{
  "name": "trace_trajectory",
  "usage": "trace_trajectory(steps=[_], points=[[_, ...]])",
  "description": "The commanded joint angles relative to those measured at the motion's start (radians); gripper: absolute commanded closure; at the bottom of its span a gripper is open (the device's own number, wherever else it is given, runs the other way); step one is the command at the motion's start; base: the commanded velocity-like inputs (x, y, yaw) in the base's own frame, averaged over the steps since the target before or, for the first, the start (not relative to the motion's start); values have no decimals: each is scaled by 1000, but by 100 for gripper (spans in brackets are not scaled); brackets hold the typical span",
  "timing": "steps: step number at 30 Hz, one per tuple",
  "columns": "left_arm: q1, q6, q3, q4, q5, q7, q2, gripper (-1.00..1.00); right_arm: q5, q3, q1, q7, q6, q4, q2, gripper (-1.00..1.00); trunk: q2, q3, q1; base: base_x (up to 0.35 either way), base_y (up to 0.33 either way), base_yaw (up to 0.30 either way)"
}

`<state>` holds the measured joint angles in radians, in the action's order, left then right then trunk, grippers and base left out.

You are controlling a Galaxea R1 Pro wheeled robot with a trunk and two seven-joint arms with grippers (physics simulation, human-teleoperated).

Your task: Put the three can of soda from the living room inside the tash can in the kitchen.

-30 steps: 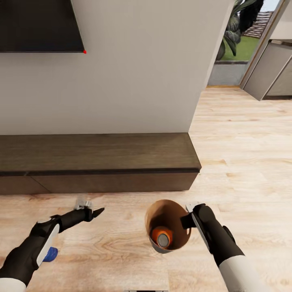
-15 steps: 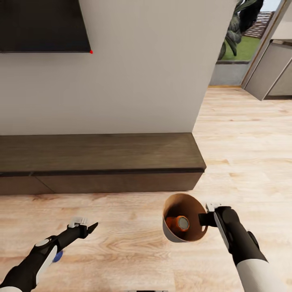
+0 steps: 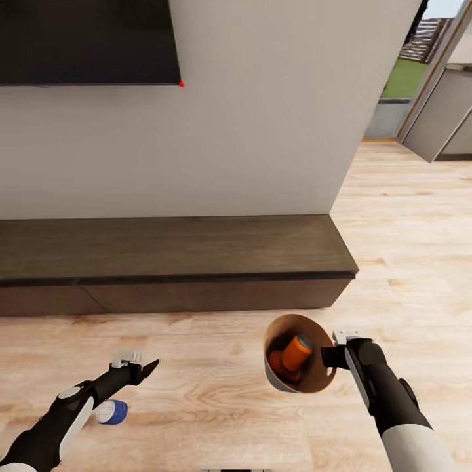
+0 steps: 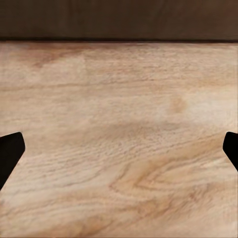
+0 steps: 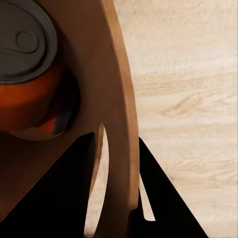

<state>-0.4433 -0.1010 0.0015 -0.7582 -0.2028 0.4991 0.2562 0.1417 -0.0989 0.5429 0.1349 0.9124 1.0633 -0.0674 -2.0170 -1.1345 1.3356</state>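
Observation:
The tash can (image 3: 313,380), coppery inside and grey outside, hangs tilted above the wood floor with my right gripper (image 3: 326,357) shut on its rim. In the right wrist view the fingers (image 5: 64,188) straddle the can's wall (image 5: 119,99) by the slot handle. Two orange cans of soda lie inside, one (image 3: 297,351) leaning over the other (image 3: 278,362); one orange can (image 5: 25,64) is close in the right wrist view. The blue can of soda (image 3: 113,412) lies on its side on the floor under my left forearm. My left gripper (image 3: 147,367) is open over bare floor (image 4: 119,148).
A long dark wooden bench (image 3: 170,259) runs along the white wall ahead, under a black wall screen (image 3: 85,39). The wall ends at the right, where pale plank floor (image 3: 413,216) leads to a doorway with a grey panel (image 3: 439,111).
The view has panned, so the bench and screen sit further right. The right gripper lifted and tilted the tash can and the orange cans rolled inside. More of the blue can shows beside my left arm.

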Motion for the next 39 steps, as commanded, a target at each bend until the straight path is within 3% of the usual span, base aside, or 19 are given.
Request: trace_trajectory(steps=[1, 23, 33, 36, 37, 39], points=[[0, 0, 0, -1, -1, 5, 0, -100, -19, 1, 0, 4, 1, 0, 1, 100, 0, 0, 0, 0, 319, 0], [0, 0, -1, 11, 1, 1, -1, -100, -29, -6, 3, 14, 14, 1, -2, 100, 0, 0, 0, 0, 316, 0], [0, -1, -1, 14, 4, -3, -5, -100, -28, 7, 3, 5, 14, 1, 7, 100, 0, 0, 0, 0, 62, 0], [0, -10, -4, 27, 5, -41, -16, -100, -26, 21, 3, 3, 14, 1, 8, 100, 0, 0, 0, 0, 3, 0], [0, -16, -5, 28, 5, -57, -19, -100, -26, 24, 3, 3, 14, 1, 9, 100, 0, 0, 0, 0, 2, 0], [-1, -148, -6, 11, 1, -138, -33, -100, -25, 33, 3, 2, 14, 1, 10, 100, 0, 0, 0, 0, 1, 0]])
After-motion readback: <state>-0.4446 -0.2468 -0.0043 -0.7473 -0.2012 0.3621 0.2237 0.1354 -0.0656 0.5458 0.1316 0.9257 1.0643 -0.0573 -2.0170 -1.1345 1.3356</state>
